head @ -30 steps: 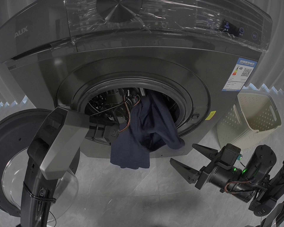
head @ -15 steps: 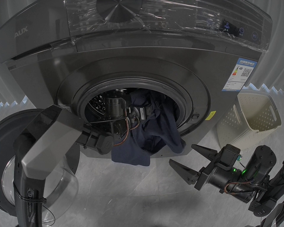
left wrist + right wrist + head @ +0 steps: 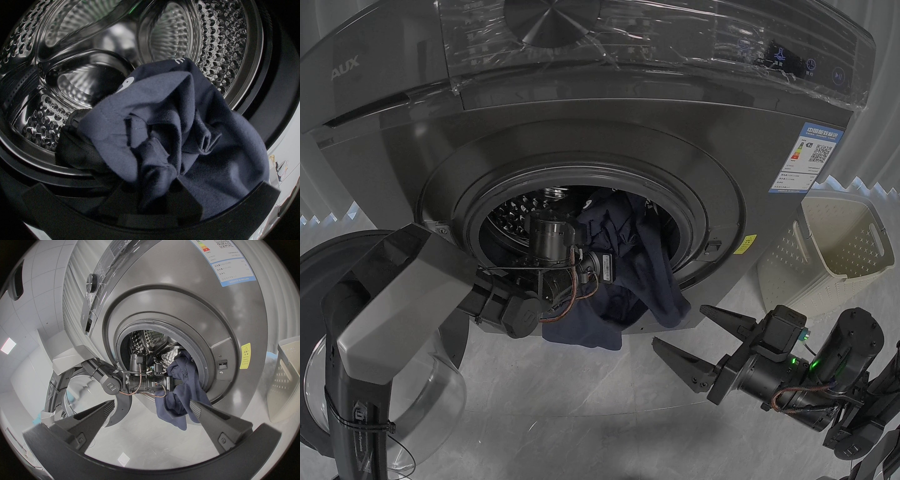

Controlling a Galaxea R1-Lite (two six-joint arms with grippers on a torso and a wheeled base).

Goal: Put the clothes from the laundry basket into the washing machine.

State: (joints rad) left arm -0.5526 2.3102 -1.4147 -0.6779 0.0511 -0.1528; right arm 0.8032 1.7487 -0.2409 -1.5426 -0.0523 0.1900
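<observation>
at far left the washing machine's round door (image 3: 319,294) stands swung open. next to it, the left tool (image 3: 178,382) sits in the mouth of the washing machine (image 3: 675,144), pinching a bunched fold of the navy garment (image 3: 650,262). the upper part of the garment lies inside the perforated drum (image 3: 218,37), while the rest spills over the lower rim of the opening and hangs down the front panel above the floor (image 3: 550,400). further right, the right tool (image 3: 680,325) hovers low, just beside the hanging cloth, its fingers spread wide and holding nothing. at far right the cream laundry basket (image 3: 844,244) sits beside the machine.
</observation>
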